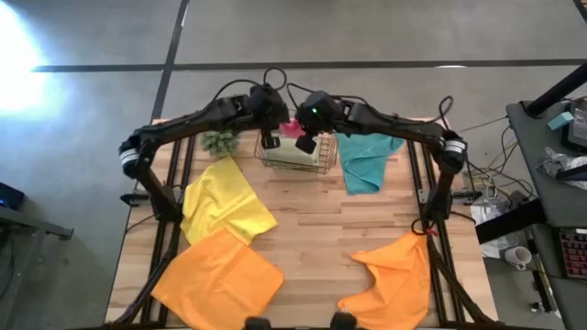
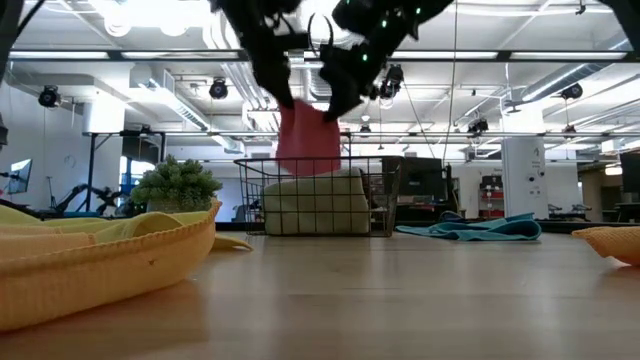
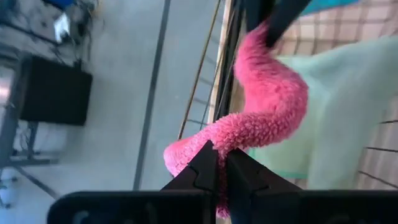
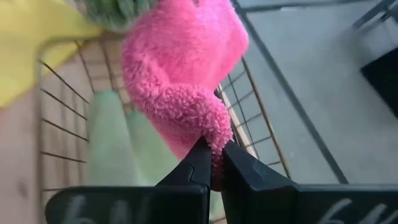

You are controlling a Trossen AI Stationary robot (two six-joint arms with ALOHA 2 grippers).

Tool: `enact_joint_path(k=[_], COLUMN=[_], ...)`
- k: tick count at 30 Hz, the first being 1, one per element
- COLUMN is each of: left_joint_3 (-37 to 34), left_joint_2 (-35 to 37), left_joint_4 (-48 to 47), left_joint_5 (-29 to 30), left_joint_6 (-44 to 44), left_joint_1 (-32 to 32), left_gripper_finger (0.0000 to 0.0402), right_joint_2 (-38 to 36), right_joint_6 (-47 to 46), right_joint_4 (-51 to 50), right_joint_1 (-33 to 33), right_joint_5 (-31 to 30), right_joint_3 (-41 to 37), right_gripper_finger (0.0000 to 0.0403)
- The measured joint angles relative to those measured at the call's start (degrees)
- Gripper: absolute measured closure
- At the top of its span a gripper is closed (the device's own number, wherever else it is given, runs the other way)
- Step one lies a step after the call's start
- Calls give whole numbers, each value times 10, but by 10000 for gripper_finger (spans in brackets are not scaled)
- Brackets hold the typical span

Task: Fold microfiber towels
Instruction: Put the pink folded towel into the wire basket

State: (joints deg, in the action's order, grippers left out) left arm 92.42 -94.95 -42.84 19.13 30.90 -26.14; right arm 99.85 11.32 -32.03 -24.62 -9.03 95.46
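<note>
I have both arms reaching in over the wire basket (image 1: 295, 158) at the far edge of the table (image 1: 312, 215). The left gripper (image 3: 219, 167) is pressed shut on one edge of the pink towel (image 3: 267, 102), and the right gripper (image 4: 212, 163) is pinching another edge of the same towel, its fingers closed tight on the fuzzy cloth. Between them the pink towel hangs in the air above the basket; from table height I see it as a folded flap (image 2: 307, 140) with its lower edge dipping just below the basket's rim.

Inside the basket lies the sage green towel (image 2: 318, 203), folded into a thick flat block that fills most of the bottom. The teal towel (image 1: 365, 158) lies crumpled on the table just to the right of the basket, touching or nearly touching its side. The yellow towel (image 1: 223, 209) is spread out on the left part of the table, nearer to me than the basket, and its near corner overlaps one orange towel (image 1: 218, 278) lying flat at the near left. The second orange towel (image 1: 394, 272) sits rumpled at the near right. A fuzzy green plant ball (image 1: 219, 140) rests just left of the basket, beneath the left arm.
</note>
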Motion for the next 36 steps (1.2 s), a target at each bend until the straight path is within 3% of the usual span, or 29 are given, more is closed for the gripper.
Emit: enact_joint_path(k=[12, 21, 25, 30, 36], left_joint_3=[3, 3, 6, 5, -4], left_joint_2=[-128, -126, -106, -100, -100], left_joint_4=[47, -42, -69, -117, -120], left_joint_5=[-15, -44, -94, -236, -248], left_joint_6=[30, 29, 25, 25, 25], left_joint_1=[-52, -45, -43, -37, -30], left_gripper_finger=[401, 401, 401, 401, 401], right_joint_2=[59, 64, 64, 64, 67], right_joint_6=[27, -45, -55, -62, -64], right_joint_4=[4, -90, -112, -156, -156], right_joint_1=[-82, -86, -78, -75, -73], right_joint_5=[56, 240, 274, 292, 318], right_joint_3=[0, 0, 0, 0, 0], right_gripper_finger=[394, 394, 394, 394, 393])
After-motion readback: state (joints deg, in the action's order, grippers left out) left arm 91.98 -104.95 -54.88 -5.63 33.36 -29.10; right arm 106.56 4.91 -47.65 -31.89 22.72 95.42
